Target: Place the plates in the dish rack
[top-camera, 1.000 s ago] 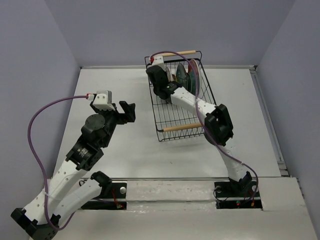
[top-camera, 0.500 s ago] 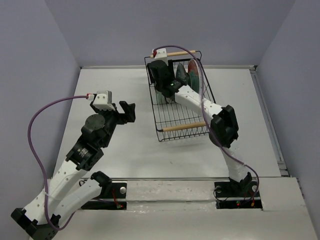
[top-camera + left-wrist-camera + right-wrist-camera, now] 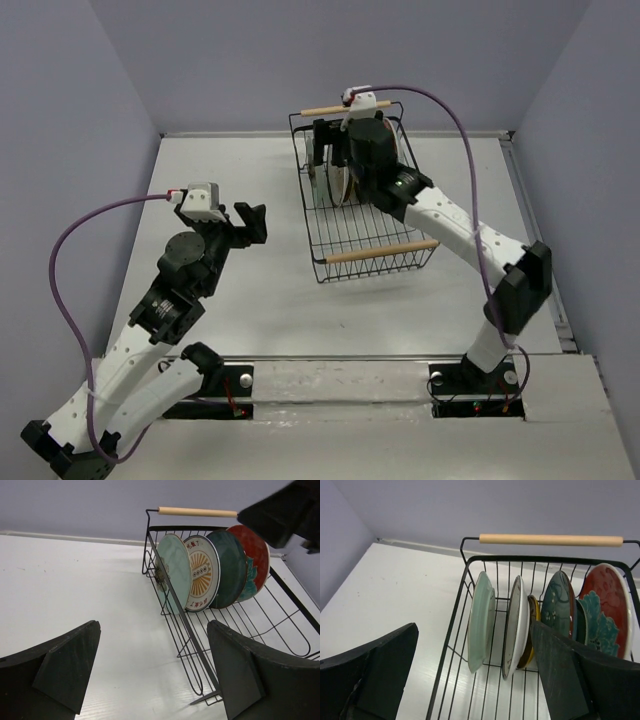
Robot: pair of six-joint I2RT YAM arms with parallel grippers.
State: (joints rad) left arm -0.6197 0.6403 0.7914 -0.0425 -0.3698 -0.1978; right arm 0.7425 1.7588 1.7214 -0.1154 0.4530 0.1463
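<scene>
Inside black wire dish rack [image 3: 550, 540] we see six round coloured plates [image 3: 480, 622] (all on edge). Right gripper [image 3: 475, 670] just above rack, fingers wide apart, holding nothing. Left gripper [image 3: 152, 670] same, well left of rack.

The dish rack [image 3: 350, 232] is black wire with pale wooden handles [image 3: 551, 540]. It holds a mint green plate [image 3: 481, 622], a white plate [image 3: 201, 580] with an orange sunburst centre, an amber-yellow plate [image 3: 535, 612], a blue-teal plate [image 3: 559, 602] with pale flecks, a red plate [image 3: 605, 600] with teal flowers, and what looks like a dark teal plate [image 3: 580, 620], mostly hidden. The bench [image 3: 395, 595] is white.
</scene>
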